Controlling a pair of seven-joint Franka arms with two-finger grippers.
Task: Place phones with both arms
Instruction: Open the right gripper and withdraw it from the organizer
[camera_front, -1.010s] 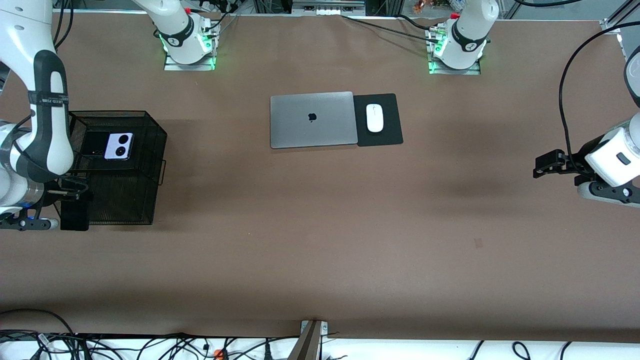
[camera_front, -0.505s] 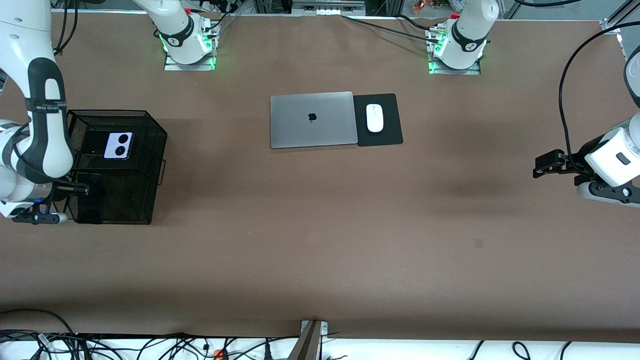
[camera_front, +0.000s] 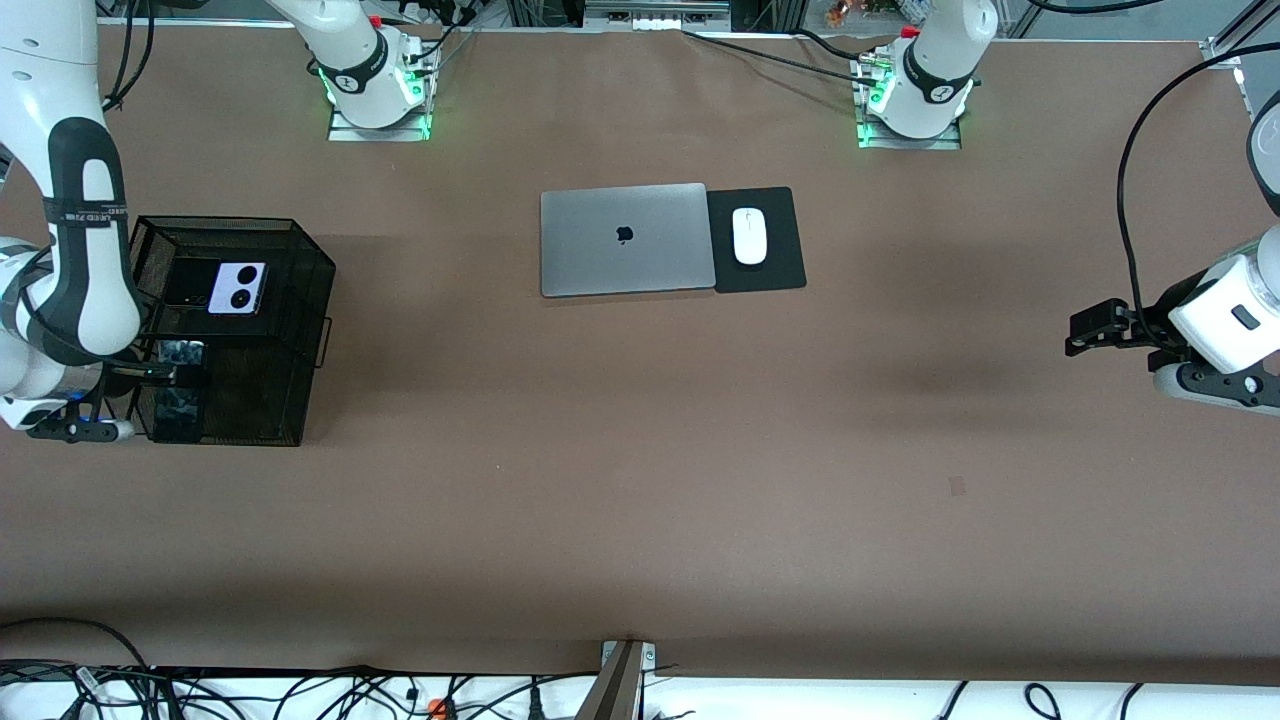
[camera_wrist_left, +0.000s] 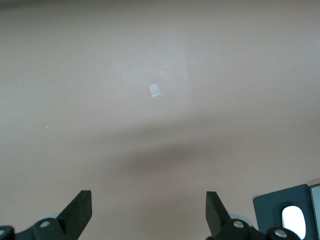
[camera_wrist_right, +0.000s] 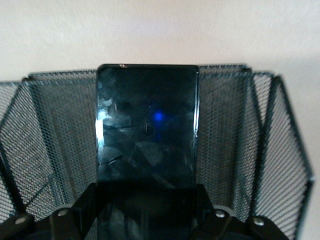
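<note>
My right gripper (camera_front: 168, 375) is clamped on the long slim black phone (camera_front: 177, 397), fingers shut against its edges, holding it inside the black mesh basket (camera_front: 305, 300) at the right arm's end of the worktop. A second ago this phone hung over the basket's nearer corner, outside the rim; it now sits within the mesh walls, its glossy face catching reflections. In the right wrist view the phone (camera_wrist_right: 146, 145) stands between my fingers (camera_wrist_right: 75, 210) with mesh all around it. The lavender-white phone (camera_front: 237, 289) and the black folded phone (camera_front: 190, 283) lie side by side in the basket, unmoved. My left gripper (camera_front: 1085, 333) waits over bare worktop at the left arm's end, fingers (camera_wrist_left: 80, 209) spread wide and empty, unchanged.
</note>
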